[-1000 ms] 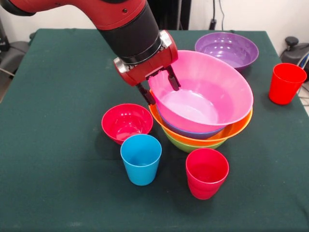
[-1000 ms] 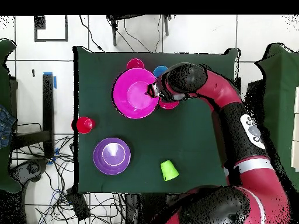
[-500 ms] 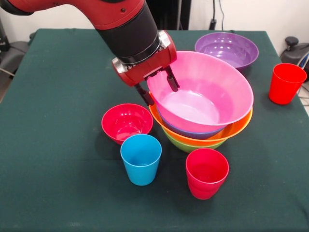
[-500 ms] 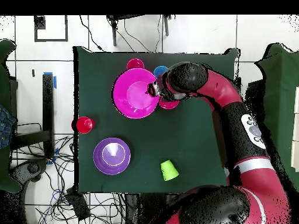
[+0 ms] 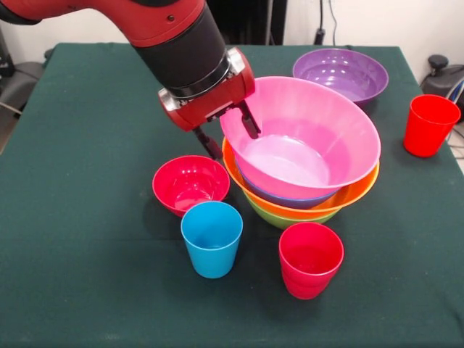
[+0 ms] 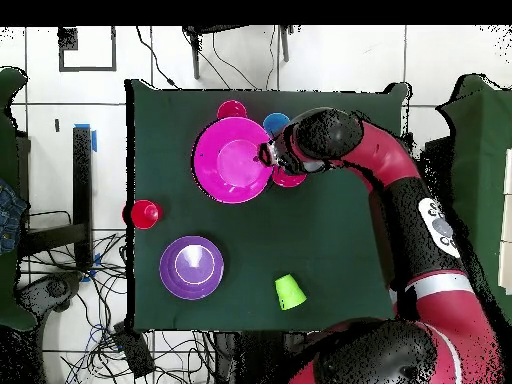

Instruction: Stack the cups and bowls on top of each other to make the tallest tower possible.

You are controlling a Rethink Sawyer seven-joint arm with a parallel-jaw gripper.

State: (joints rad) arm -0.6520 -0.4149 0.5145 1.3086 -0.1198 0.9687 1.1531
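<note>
Since a second ago your gripper (image 5: 228, 134) has barely moved at the pink bowl (image 5: 304, 141): its fingers stand apart, one inside the rim, one outside, gripping nothing.

From the front, the tower (image 5: 301, 196) sits mid-table, pink over blue, orange and lime green, with the pink bowl tilted rather than seated flat. You should judge these glossy bowls light, stiff and slippery; take them by the rim wall, pinching across it. The small red bowl (image 5: 191, 183), the blue cup (image 5: 212, 238) and a red cup (image 5: 310, 259) stand just beside the tower, all empty. The purple bowl (image 5: 341, 72) and the second red cup (image 5: 429, 124) stand apart, also empty.

From overhead, the pink bowl (image 6: 232, 160) covers the pile, and the lime green cup (image 6: 290, 292) lies well apart, near the purple bowl (image 6: 191, 267).
</note>
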